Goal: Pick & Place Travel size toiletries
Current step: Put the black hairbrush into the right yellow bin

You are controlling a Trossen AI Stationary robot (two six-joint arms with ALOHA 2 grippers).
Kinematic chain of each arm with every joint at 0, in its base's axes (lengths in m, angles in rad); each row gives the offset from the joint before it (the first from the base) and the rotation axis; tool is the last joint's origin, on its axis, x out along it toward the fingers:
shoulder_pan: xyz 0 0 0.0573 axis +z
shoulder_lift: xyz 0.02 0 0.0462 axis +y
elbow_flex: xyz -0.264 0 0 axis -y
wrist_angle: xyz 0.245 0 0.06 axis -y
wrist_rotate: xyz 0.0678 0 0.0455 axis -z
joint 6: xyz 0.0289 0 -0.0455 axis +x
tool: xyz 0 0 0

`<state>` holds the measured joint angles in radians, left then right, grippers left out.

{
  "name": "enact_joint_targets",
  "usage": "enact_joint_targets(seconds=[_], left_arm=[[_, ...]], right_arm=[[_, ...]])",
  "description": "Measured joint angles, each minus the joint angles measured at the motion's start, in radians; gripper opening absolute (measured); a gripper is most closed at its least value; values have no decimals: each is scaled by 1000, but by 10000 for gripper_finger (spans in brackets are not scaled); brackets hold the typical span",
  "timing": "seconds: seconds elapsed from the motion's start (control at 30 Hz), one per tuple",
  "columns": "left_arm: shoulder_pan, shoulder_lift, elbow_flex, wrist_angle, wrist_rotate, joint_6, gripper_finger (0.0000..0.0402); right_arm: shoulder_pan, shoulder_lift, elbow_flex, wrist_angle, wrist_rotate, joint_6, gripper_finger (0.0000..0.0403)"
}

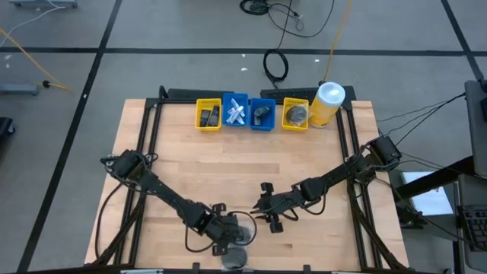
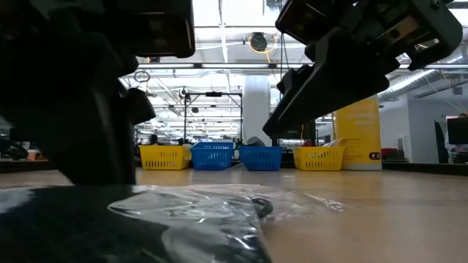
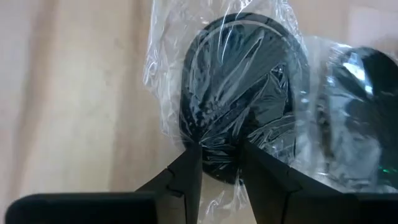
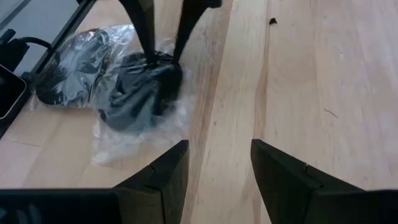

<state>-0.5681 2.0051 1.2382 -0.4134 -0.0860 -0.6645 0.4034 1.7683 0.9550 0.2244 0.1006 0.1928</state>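
Observation:
A dark grey round mesh puff in clear crinkled wrap lies near the table's near edge. A second wrapped puff lies just beside it, closer to the near edge. My left gripper is down on the first puff and shut on it. It also shows in the right wrist view. My right gripper is open and hovers over bare wood just right of the puff, touching nothing. My left gripper pinches the first puff's rim between its two fingers, through the clear wrap. The fingers come from above, pointing down. The puff rests on the table below them, its wrap spread slack around it.
Along the far edge stands a row of small bins: yellow, blue, blue and yellow, each holding small items. A big yellow canister with a white lid stands right of them. Bare wood lies between the bins and the arms.

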Motion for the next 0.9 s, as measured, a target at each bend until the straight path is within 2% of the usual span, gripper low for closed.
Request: enact_joint_targets(seconds=[0.23, 0.47, 0.63, 0.9], left_arm=[[29, 2, -2, -5, -77, 9, 113], [51, 3, -3, -1, -92, 31, 113], [51, 4, -4, 11, -105, 55, 113], [52, 5, -5, 27, -111, 68, 113]], right_arm=[[4, 1, 0, -52, -2, 6, 164], [4, 2, 0, -56, 0, 14, 164], [-5, 73, 0, -29, 2, 56, 164], [-20, 198, 2, 170, 0, 84, 164]])
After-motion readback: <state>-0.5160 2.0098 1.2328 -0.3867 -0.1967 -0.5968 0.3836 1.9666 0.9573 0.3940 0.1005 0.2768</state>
